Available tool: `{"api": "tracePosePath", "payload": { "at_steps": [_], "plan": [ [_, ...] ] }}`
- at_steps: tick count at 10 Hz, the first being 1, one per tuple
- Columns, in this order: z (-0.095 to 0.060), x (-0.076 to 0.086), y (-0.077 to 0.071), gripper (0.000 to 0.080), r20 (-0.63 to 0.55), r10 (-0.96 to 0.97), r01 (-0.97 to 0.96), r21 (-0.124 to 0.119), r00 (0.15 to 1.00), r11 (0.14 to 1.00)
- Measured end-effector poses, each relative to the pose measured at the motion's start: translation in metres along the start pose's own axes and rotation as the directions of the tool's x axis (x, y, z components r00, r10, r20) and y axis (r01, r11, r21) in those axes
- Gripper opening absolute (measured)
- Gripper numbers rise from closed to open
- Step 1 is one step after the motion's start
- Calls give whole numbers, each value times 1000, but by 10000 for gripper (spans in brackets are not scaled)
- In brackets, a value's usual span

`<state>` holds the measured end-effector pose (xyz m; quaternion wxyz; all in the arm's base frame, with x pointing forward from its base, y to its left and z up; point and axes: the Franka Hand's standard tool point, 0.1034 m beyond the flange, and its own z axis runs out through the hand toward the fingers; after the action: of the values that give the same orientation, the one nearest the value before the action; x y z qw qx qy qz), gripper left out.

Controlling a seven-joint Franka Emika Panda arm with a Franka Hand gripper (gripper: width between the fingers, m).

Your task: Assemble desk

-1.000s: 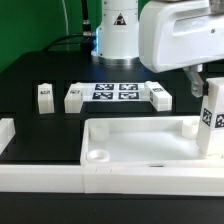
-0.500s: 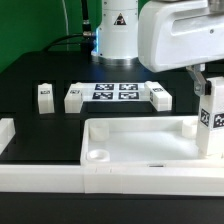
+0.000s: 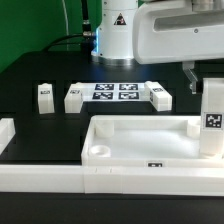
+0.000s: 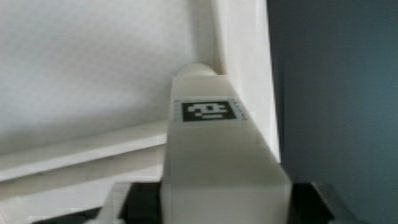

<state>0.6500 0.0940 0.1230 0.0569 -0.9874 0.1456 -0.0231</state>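
Observation:
The desk's white tray-like panel (image 3: 140, 170) lies at the front of the table, rim up. A white block leg (image 3: 212, 118) with a black-white tag stands upright at the panel's corner on the exterior view's right. My gripper (image 3: 208, 78) comes down from above and is shut on that leg's top. In the wrist view the leg (image 4: 214, 140) fills the space between the two dark fingers (image 4: 135, 204), its tagged end pointing at the panel's rim (image 4: 228, 40). How the leg's foot meets the corner hole is hidden.
Behind the panel lies the marker board (image 3: 115, 93), with loose white legs beside it (image 3: 44, 95), (image 3: 73, 97), (image 3: 160, 97). A long white rail (image 3: 40, 180) runs along the front and another piece (image 3: 5, 133) stands at the exterior view's left. The robot's base (image 3: 118, 30) is at the back.
The jaws have closed onto the leg. The wrist and leg have turned, so the leg's tag now faces the exterior camera more squarely.

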Motion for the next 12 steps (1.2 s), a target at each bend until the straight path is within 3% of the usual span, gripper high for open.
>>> {"api": "tracePosePath", "payload": {
  "at_steps": [2, 5, 8, 9, 10, 11, 12],
  "plan": [
    [0, 0, 0, 291, -8, 238, -238, -1, 971, 971],
    [1, 0, 0, 292, -12, 513, -513, -2, 858, 858],
    [1, 0, 0, 293, -12, 547, -547, -2, 837, 837],
    [1, 0, -1, 474, -12, 512, -512, -3, 859, 859],
    [1, -1, -3, 589, -12, 464, -464, -4, 886, 886],
    [2, -1, -3, 589, -12, 360, -360, -6, 933, 933],
    [3, -2, -5, 639, -10, 268, -268, -8, 963, 963]
  ]
}}
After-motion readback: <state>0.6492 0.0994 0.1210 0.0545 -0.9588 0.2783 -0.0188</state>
